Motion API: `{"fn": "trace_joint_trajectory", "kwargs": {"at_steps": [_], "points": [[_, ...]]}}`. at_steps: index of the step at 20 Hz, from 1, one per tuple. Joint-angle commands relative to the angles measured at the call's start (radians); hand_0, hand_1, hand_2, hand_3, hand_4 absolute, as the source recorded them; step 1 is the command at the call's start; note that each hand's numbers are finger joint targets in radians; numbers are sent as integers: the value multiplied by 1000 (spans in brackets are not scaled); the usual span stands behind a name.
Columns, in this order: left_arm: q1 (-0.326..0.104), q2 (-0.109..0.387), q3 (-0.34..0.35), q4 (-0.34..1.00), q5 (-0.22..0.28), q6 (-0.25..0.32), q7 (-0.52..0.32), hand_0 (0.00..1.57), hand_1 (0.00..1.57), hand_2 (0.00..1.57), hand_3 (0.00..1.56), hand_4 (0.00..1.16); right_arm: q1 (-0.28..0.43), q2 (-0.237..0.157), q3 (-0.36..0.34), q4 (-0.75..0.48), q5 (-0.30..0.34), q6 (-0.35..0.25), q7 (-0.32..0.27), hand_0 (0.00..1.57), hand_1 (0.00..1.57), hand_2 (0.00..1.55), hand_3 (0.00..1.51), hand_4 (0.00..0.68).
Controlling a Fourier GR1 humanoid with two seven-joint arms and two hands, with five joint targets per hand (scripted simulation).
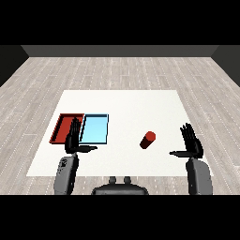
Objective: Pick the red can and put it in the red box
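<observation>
Can standing upright, nearer the right hand.
Small red cylindrical can rests on the white table, long axis vertical; black right hand, fingers straight and empty, sits at its 3 o'clock; flat red tray lies far off at 9 o'clock.

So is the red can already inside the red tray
No, the red can stands on the white table, well right of the red tray.

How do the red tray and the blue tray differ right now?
The red tray is red and lies at the far left; the blue tray is light blue and lies to its right, nearer the can. The left hand overlaps the red tray's near right corner in this view; the blue tray shows whole. Both are shallow rectangles, side by side, holding nothing.
</observation>
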Motion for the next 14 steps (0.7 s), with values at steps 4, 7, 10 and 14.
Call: {"fn": "trace_joint_trajectory", "kwargs": {"at_steps": [4,7,10,14], "points": [[62,21,9,-94,34,-39,18,0,0,0,0,0,-23,35,15,-24,-33,-10,104,0,0,0,0,0],[4,9,25,-5,28,-19,-11,0,0,0,0,0,-17,122,84,-62,9,-70,111,0,0,0,0,0],[18,-1,17,-32,42,-21,9,0,0,0,0,0,-111,61,46,101,4,-26,86,0,0,0,0,0],[64,-12,-15,-109,4,5,27,0,0,0,0,0,-97,73,59,171,28,3,12,0,0,0,0,0]]}}
